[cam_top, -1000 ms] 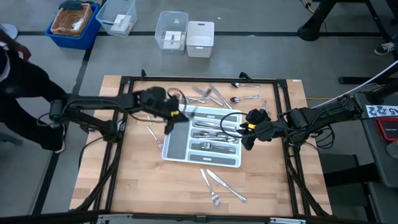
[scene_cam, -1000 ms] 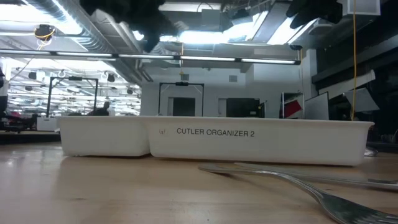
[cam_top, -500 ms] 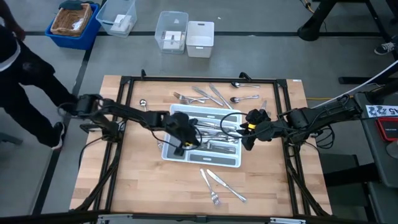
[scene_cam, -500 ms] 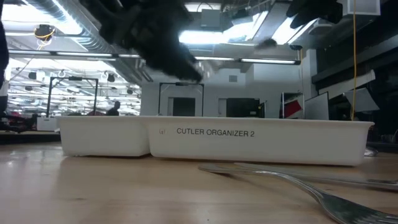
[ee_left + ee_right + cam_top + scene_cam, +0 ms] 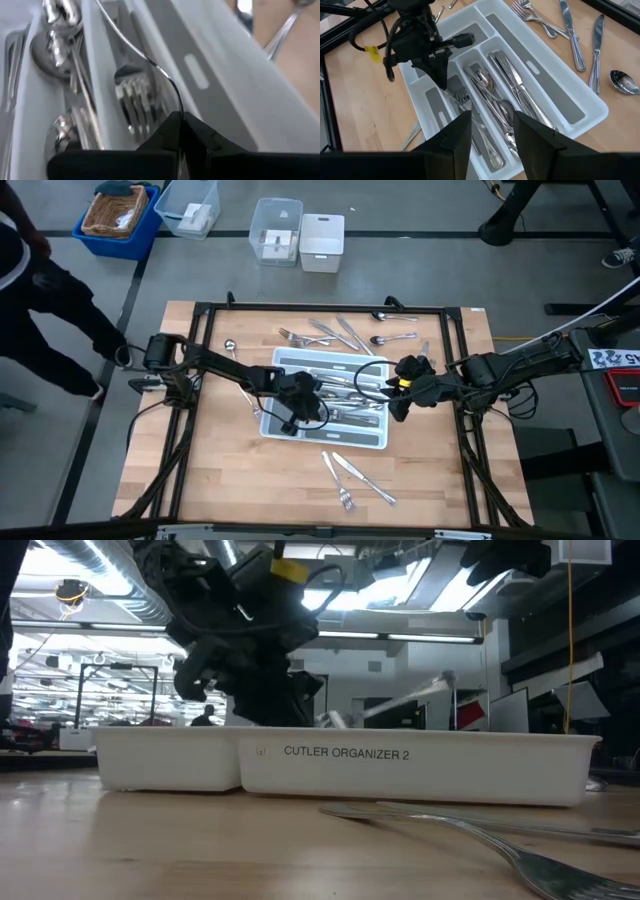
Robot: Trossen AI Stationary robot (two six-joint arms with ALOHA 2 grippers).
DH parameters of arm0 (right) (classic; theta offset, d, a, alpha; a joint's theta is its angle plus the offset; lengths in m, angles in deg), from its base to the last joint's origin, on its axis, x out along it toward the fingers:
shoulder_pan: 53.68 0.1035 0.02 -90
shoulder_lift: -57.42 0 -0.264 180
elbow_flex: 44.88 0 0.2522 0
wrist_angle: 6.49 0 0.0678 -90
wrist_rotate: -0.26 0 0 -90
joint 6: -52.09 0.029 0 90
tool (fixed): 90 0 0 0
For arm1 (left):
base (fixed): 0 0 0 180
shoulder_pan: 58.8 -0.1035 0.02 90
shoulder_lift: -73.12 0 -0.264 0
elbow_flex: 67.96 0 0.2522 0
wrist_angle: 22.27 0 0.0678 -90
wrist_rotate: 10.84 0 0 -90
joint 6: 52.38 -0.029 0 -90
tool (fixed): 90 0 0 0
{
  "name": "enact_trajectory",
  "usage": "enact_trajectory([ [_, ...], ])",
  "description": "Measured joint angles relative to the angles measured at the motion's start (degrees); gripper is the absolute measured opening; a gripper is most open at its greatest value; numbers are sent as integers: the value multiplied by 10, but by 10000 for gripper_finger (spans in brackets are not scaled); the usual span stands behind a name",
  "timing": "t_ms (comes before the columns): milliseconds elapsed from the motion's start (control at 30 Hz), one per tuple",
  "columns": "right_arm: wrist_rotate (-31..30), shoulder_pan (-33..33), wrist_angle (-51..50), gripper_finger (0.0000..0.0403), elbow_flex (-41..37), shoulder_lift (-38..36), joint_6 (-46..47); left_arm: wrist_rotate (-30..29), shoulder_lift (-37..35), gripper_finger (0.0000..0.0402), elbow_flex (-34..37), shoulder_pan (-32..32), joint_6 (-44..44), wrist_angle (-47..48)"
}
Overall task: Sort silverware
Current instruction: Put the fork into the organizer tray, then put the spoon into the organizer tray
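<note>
Both left gripper (image 5: 439, 75) jaws together, over forks (image 5: 462, 95)

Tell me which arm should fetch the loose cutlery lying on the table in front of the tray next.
Right, probably. The right gripper hovers open and empty at the white tray's right edge, near the loose pieces. The left gripper is down inside the tray, among the forks.

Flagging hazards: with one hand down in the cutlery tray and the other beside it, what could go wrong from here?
1. The left hand sits low in the white tray over the forks; it might snag one or shove the tray.
2. One utensil tilts above the tray wall; it may land across a divider.
3. The right hand hovers open beside the tray; the arms might clash.
</note>
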Motion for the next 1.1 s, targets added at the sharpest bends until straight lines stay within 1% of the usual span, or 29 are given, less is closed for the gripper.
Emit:
enact_trajectory([
  [167,0,0,0,147,0,0,0,-30,0,37,0,5,5,2],
  [267,0,0,0,147,0,0,0,-33,0,61,0,9,36,2],
  [400,0,0,0,147,0,0,0,-36,-18,83,-5,15,132,10],
  [467,0,0,0,147,0,0,0,-34,-42,86,-11,15,197,10],
  [533,0,0,0,147,0,0,0,-32,-73,86,-17,11,259,29],
  [633,0,0,0,147,0,0,0,-33,-133,82,-20,-1,362,95],
  [700,0,0,0,147,0,0,0,-32,-182,78,-20,-9,447,159],
  [867,0,0,0,147,0,0,0,-27,-295,78,-21,-16,705,369],
  [933,0,0,0,147,0,0,0,-28,-329,78,-21,-11,802,445],
  [1000,0,0,0,147,0,0,0,-41,-349,77,-21,0,872,511],
  [1100,0,0,1,147,0,0,0,-81,-359,75,-20,25,953,590],
])
